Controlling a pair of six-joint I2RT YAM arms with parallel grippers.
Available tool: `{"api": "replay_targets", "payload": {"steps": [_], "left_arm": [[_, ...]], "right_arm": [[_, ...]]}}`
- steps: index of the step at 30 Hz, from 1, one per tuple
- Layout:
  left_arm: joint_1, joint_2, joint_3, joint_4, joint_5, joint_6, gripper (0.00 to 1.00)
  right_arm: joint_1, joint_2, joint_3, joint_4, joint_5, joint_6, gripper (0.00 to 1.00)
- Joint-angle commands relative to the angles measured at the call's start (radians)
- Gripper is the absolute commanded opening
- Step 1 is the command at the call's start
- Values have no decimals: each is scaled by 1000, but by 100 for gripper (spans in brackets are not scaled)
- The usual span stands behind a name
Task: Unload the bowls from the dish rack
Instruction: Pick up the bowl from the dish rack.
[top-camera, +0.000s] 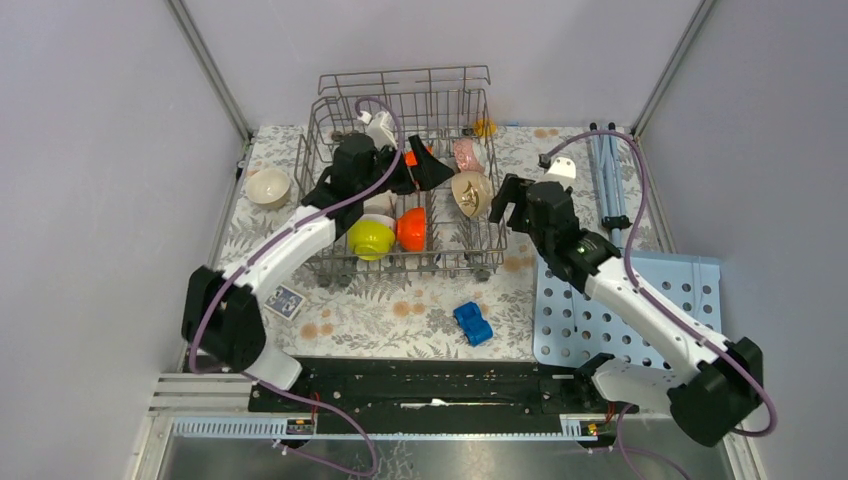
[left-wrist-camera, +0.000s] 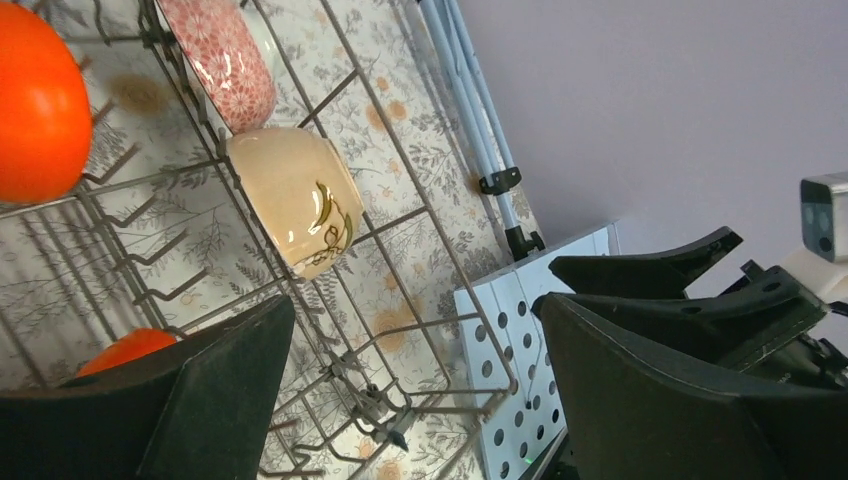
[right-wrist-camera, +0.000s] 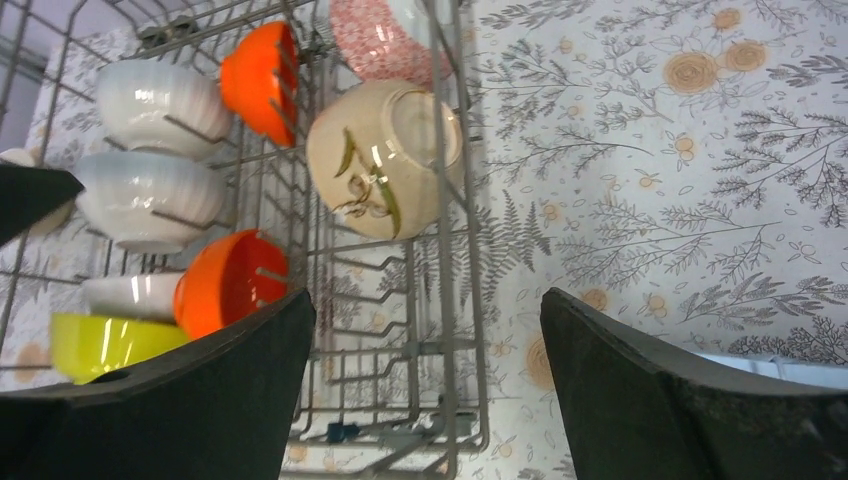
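The grey wire dish rack (top-camera: 330, 130) stands at the table's middle back. It holds a beige leaf-painted bowl (top-camera: 472, 192) at its right side, a pink patterned bowl (top-camera: 467, 155) behind that, two orange bowls (top-camera: 411, 229), a yellow-green bowl (top-camera: 371, 238) and white bowls (right-wrist-camera: 150, 195). A cream bowl (top-camera: 269, 186) sits on the table left of the rack. My left gripper (top-camera: 425, 170) is open and empty over the rack's middle, left of the beige bowl (left-wrist-camera: 295, 200). My right gripper (top-camera: 510, 205) is open and empty just outside the rack's right side, facing the beige bowl (right-wrist-camera: 385, 160).
A blue toy car (top-camera: 473, 323) lies in front of the rack. A light-blue perforated board (top-camera: 630, 310) lies at the right under my right arm. A small card (top-camera: 285, 300) lies front left. A folded blue frame (top-camera: 605, 170) lies at the back right.
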Motion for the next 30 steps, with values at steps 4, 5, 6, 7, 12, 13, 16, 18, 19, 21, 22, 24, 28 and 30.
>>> {"api": "replay_targets", "payload": {"steps": [4,5,6,7,12,13,16,18,19,21,22,24,28,30], "left_arm": [[-4,164,107,102,12,-111,96],[-6,172,109,121,2,-122,95],[-7,182,112,132,-7,-133,95],[-7,196,118,127,-16,-141,94],[-6,271,155,91,-65,-193,90],[-5,289,157,109,-46,-218,88],[-1,334,192,90,-15,-245,83],[15,344,181,98,-9,-262,82],[24,347,171,108,-3,-275,81],[31,350,155,125,5,-277,79],[30,353,152,126,6,-273,79],[29,360,147,124,5,-272,78],[27,389,153,107,-8,-257,77],[27,410,163,102,-3,-256,75]], "right_arm": [[-184,85,-46,211,-243,31,82],[-188,94,-51,232,-265,35,81],[-189,105,-48,241,-284,37,80],[-189,121,-42,243,-295,44,79],[-189,202,-29,259,-301,63,75],[-188,210,-30,260,-297,64,75],[-189,221,-42,270,-300,68,71],[-189,229,-43,268,-305,76,68],[-189,233,-42,265,-308,81,66],[-190,241,-41,259,-318,85,61],[-189,247,-40,252,-320,86,59],[-189,256,-40,242,-320,82,54],[-191,265,-45,234,-325,70,47],[-190,272,-47,237,-334,67,45]]}}
